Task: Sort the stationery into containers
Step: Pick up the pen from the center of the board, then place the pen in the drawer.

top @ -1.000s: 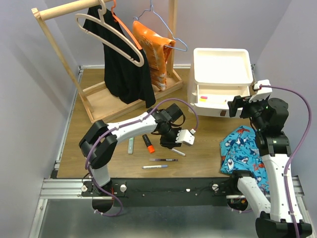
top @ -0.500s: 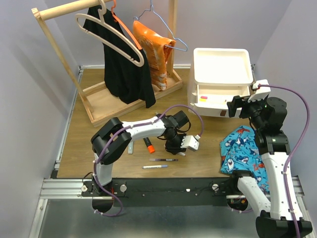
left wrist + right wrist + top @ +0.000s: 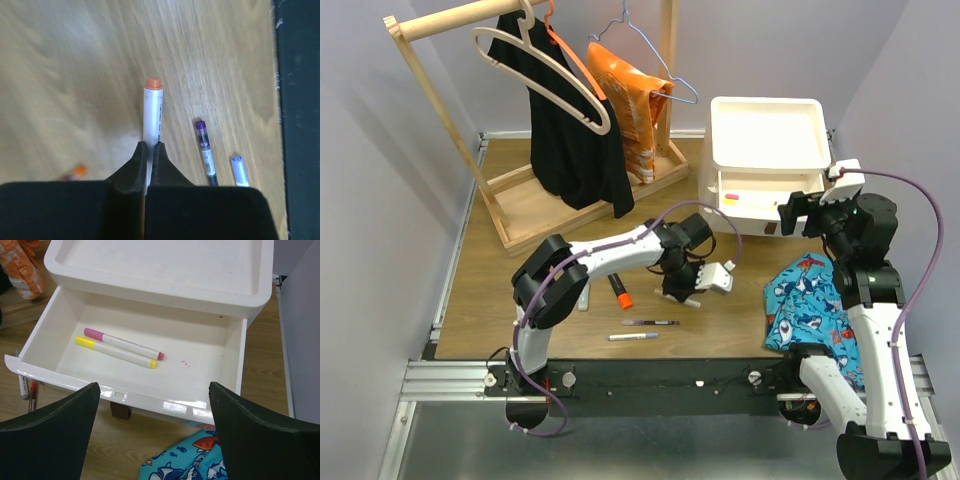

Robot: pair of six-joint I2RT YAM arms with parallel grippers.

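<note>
My left gripper (image 3: 678, 291) is shut on a white marker with an orange cap (image 3: 152, 110), held low over the wooden table; its fingers (image 3: 136, 162) pinch the barrel. A purple-capped pen (image 3: 206, 152) and a lavender-capped pen (image 3: 239, 170) lie just beside it. An orange highlighter (image 3: 619, 290) and a pale green highlighter (image 3: 584, 294) lie to the left. My right gripper (image 3: 153, 390) is open and empty in front of the white drawer unit (image 3: 765, 140). Its top drawer (image 3: 50, 372) is pulled out and holds a pink marker (image 3: 122, 343) and a yellow marker (image 3: 115, 351).
A blue shark-print cloth (image 3: 812, 300) lies at the right front, under my right arm. A wooden clothes rack (image 3: 520, 195) with hangers, a black garment and an orange bag stands at the back left. The drawer's brown pull tab (image 3: 120, 411) hangs below its front.
My left gripper has shifted right and turned at the wrist, closing on the white marker. My right arm has barely moved.
</note>
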